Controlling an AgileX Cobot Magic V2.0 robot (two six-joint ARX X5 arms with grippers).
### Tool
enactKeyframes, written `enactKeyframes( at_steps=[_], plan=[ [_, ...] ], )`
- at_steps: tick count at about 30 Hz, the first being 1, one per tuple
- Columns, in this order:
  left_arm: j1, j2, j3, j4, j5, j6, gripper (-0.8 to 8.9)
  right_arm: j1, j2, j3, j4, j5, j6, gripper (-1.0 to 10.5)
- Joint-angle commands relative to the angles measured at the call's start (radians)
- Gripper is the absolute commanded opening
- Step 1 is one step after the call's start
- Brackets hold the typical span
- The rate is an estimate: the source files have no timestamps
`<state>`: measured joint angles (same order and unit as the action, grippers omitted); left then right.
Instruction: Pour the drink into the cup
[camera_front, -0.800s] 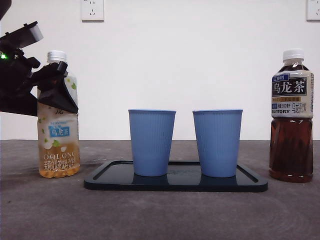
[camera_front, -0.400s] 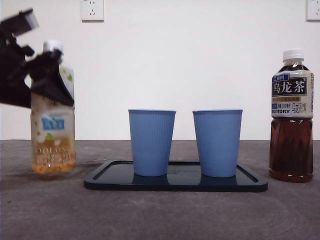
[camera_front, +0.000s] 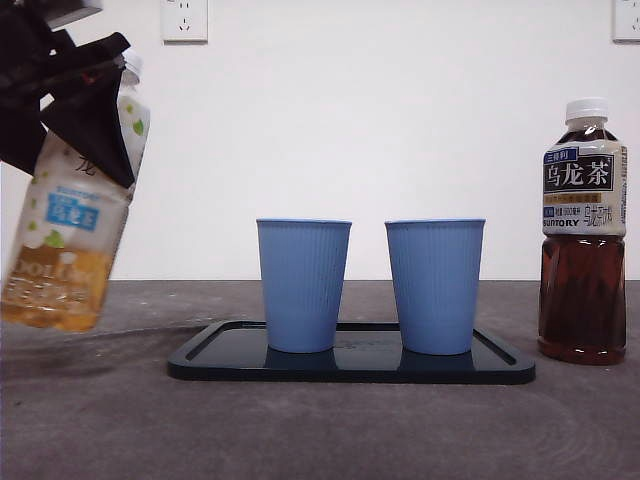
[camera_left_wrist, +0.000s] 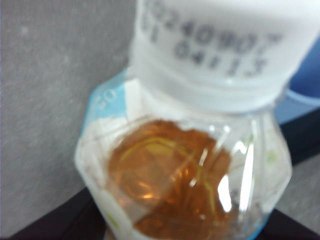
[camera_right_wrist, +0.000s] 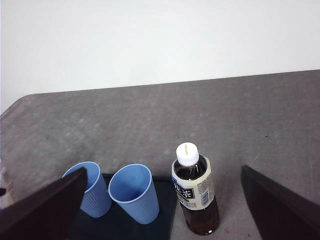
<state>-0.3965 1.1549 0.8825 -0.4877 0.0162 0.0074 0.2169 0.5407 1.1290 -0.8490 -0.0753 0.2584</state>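
Note:
My left gripper (camera_front: 88, 95) is shut on the upper body of a pale oolong tea bottle (camera_front: 68, 235). It holds the bottle off the table at the far left, tilted with its top toward the cups. The left wrist view shows the bottle (camera_left_wrist: 190, 170) very close, with its white cap (camera_left_wrist: 220, 40) on. Two empty blue cups (camera_front: 303, 285) (camera_front: 435, 287) stand on a dark tray (camera_front: 350, 368) at the centre. My right gripper (camera_right_wrist: 164, 170) is open and empty, high above the cups (camera_right_wrist: 90, 195) (camera_right_wrist: 134, 192).
A dark oolong tea bottle (camera_front: 583, 235) with a white cap stands on the table right of the tray; it also shows in the right wrist view (camera_right_wrist: 195, 192). A white wall with sockets is behind the table.
The left gripper has lifted the pale bottle off the table and raised it. The bottle has gone from upright to tilted, its base swinging left. Cups, tray and dark bottle have not moved.

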Motion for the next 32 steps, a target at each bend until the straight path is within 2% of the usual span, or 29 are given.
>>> enactKeyframes(
  at_steps=[1, 8, 13, 20, 26, 32],
  plan=[
    [-0.044, 0.029, 0.104, -0.051, -0.08, 0.062, 1.76, 0.004, 0.006, 0.018, 0.011, 0.003, -0.01, 4.9],
    [-0.147, 0.165, 0.287, -0.279, -0.317, 0.146, 1.76, 0.004, 0.006, 0.018, 0.011, 0.003, -0.008, 4.9],
    [-0.216, 0.282, 0.382, -0.384, -0.447, 0.192, 1.76, 0.004, 0.006, 0.018, 0.011, -0.003, -0.008, 4.9],
    [-0.309, 0.409, 0.466, -0.435, -0.653, 0.23, 1.77, 0.004, 0.006, 0.017, 0.01, -0.003, -0.008, 4.9],
    [-0.375, 0.477, 0.498, -0.436, -0.824, 0.308, 1.77, 0.004, 0.006, 0.016, 0.009, -0.003, -0.008, 4.9],
    [-0.42, 0.52, 0.505, -0.432, -0.922, 0.367, 1.76, 0.004, 0.006, 0.016, 0.005, -0.003, -0.008, 4.9]
  ],
)
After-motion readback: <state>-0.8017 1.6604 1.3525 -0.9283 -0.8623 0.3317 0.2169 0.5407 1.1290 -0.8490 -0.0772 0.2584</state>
